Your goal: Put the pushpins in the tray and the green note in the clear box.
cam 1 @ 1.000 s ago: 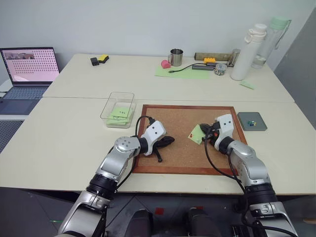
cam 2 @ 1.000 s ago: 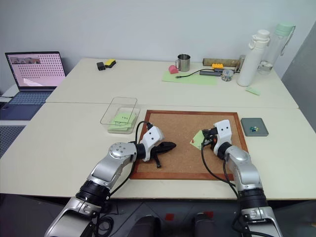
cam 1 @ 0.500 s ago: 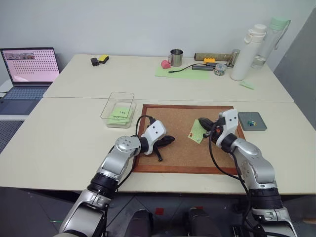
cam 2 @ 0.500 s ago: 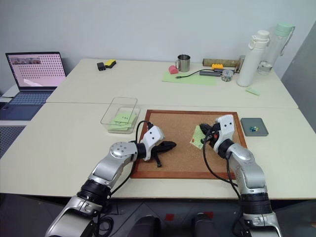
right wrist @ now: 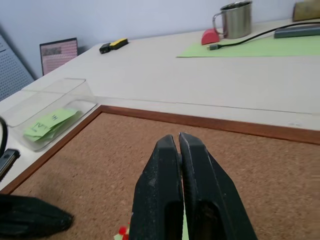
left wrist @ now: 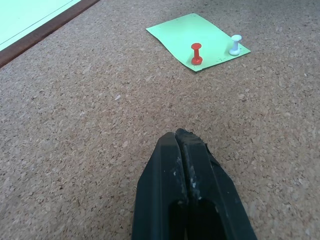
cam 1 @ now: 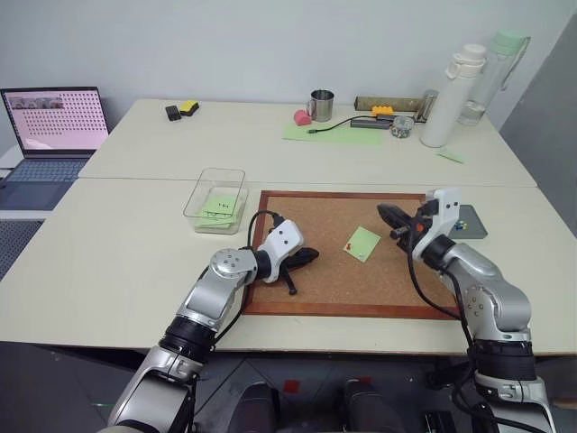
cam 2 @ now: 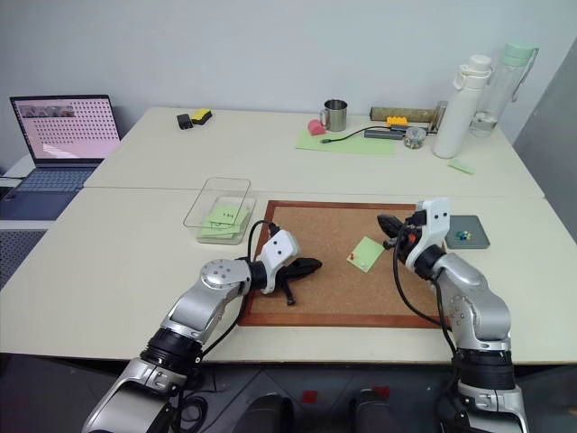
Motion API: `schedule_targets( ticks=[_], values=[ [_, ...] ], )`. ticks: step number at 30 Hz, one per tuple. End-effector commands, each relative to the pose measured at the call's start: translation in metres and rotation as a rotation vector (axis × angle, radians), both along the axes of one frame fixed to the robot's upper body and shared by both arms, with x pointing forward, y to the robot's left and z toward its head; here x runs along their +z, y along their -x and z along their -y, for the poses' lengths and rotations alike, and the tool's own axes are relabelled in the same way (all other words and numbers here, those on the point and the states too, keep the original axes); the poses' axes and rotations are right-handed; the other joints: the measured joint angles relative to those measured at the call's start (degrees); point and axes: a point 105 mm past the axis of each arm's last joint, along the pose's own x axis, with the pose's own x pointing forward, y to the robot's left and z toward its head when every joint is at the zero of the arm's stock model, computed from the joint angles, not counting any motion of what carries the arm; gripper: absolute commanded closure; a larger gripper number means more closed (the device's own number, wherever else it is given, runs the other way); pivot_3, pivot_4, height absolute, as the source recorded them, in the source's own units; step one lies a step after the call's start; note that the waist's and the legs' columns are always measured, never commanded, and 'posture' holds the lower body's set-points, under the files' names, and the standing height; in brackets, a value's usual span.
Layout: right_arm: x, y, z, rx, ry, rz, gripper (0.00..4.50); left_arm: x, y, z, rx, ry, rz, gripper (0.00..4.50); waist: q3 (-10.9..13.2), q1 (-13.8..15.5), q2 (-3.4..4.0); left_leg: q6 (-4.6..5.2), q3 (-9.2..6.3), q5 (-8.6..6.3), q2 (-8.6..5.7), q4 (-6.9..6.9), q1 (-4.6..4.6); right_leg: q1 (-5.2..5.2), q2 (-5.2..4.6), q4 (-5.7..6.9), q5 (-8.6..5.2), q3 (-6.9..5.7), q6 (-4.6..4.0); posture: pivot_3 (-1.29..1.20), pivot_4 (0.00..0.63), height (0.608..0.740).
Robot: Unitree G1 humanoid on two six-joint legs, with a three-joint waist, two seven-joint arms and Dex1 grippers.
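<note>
We see scribbled green notes in the clear box (cam 1: 216, 199) and small pins in the tray (cam 1: 472, 222). The green note (cam 1: 362, 244) lies on the corkboard (cam 1: 315, 271), a red pin (left wrist: 196, 53) and white pin (left wrist: 234, 44) stuck in it. Both our left gripper (cam 1: 305, 258) and right gripper (cam 1: 389, 217) are closed, empty.

Your left gripper (cam 1: 309, 256) sits low on the near left, its forearm angled in from the near-left corner and the two black fingers (left wrist: 187, 200) pressed flat together, pointing right and slightly down. Your right gripper (cam 1: 389, 216) is raised on the right side, held about level and pointing left, its fingers (right wrist: 180, 195) likewise closed against each other with nothing between them. The right elbow bends out toward the near right edge.
</note>
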Motion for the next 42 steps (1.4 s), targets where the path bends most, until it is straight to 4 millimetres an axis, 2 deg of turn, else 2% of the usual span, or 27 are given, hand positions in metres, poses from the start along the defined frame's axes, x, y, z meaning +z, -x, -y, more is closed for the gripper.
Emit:
schedule_targets(
  ticks=[1, 6, 9, 15, 16, 17, 22, 32, 35, 37, 42],
  values=[
    [0.012, -0.019, 0.078, -0.311, 0.113, 0.039, 4.46, -0.023, 0.001, -0.013, 0.06, -0.067, -0.061, 4.5, 0.0, 0.1, -0.01, 0.0, 0.02, 0.0, -0.01, 0.0, -0.01, 0.0, -0.02, -0.02, 0.01, -0.01, 0.01, 0.0, 0.15, 0.74],
    [0.004, -0.032, 0.118, -0.382, 0.152, 0.001, 4.46, -0.025, 0.003, -0.012, 0.058, -0.068, -0.064, 4.5, 0.0, -0.1, 0.07, 0.0, 0.37, 0.0, 0.02, -0.09, 0.02, -0.02, 0.03, -0.05, 0.0, 0.04, -0.01, 0.0, 0.15, 0.74],
    [-0.005, -0.037, 0.129, -0.388, 0.146, -0.042, 4.46, -0.025, 0.005, -0.014, 0.059, -0.068, -0.064, 4.5, 0.0, -0.2, 0.09, 0.01, 0.48, 0.0, 0.03, -0.09, 0.06, -0.02, 0.03, -0.04, 0.0, 0.11, -0.01, 0.0, 0.15, 0.74],
    [-0.019, -0.044, 0.132, -0.367, 0.098, -0.098, 4.46, -0.026, 0.009, -0.019, 0.063, -0.075, -0.067, 4.5, 0.0, -0.3, 0.09, 0.01, 0.58, 0.0, 0.04, -0.09, 0.06, -0.03, 0.02, -0.06, 0.0, 0.2, 0.0, 0.0, 0.15, 0.74],
    [-0.02, -0.045, 0.133, -0.372, 0.089, -0.1, 4.04, -0.027, 0.01, -0.019, 0.064, -0.076, -0.068, 4.5, 0.0, -0.3, 0.09, 0.01, 0.57, 0.0, 0.06, -0.1, 0.05, -0.03, 0.03, -0.06, 0.0, 0.19, 0.0, 0.0, 0.15, 0.74],
    [-0.02, -0.045, 0.134, -0.374, 0.083, -0.1, 3.98, -0.027, 0.011, -0.02, 0.065, -0.077, -0.068, 4.5, 0.0, -0.4, 0.09, 0.01, 0.57, 0.0, 0.07, -0.11, 0.05, -0.03, 0.03, -0.06, 0.0, 0.19, 0.0, 0.0, 0.15, 0.74],
    [-0.016, -0.046, 0.135, -0.364, 0.054, -0.074, 3.0, -0.028, 0.012, -0.021, 0.068, -0.079, -0.07, 4.5, 0.0, -0.5, 0.09, 0.01, 0.58, 0.0, 0.08, -0.15, 0.06, -0.05, 0.04, -0.06, 0.0, 0.19, 0.0, 0.0, 0.15, 0.74],
    [-0.008, -0.04, 0.137, -0.353, 0.06, -0.034, 3.0, -0.027, 0.011, -0.014, 0.049, -0.078, -0.067, 4.5, 0.0, -0.5, 0.1, 0.01, 0.58, 0.0, 0.08, -0.15, 0.05, -0.05, 0.04, -0.06, 0.0, 0.19, 0.0, 0.0, 0.15, 0.74],
    [0.0, -0.033, 0.121, -0.262, 0.096, 0.015, 3.0, -0.026, 0.009, -0.014, 0.047, -0.079, -0.064, 4.5, 0.0, -0.4, 0.09, 0.01, 0.57, 0.0, 0.08, -0.15, 0.04, -0.05, 0.03, -0.06, 0.0, 0.18, 0.0, 0.0, 0.15, 0.74],
    [-0.002, -0.014, 0.086, -0.073, 0.15, 0.032, 3.0, -0.026, 0.008, -0.014, 0.045, -0.081, -0.063, 4.5, 0.0, -0.3, 0.09, 0.01, 0.55, 0.0, 0.08, -0.15, 0.03, -0.06, 0.03, -0.07, 0.0, 0.16, 0.0, 0.0, 0.15, 0.74],
    [-0.009, 0.035, 0.02, 0.246, 0.14, 0.027, 3.0, -0.025, 0.007, -0.015, 0.038, -0.085, -0.063, 4.5, -0.1, -0.2, 0.2, 0.01, 0.46, -0.01, 0.1, -0.16, 0.01, -0.05, 0.05, -0.04, 0.0, 0.09, 0.01, 0.0, 0.15, 0.74]
  ],
)
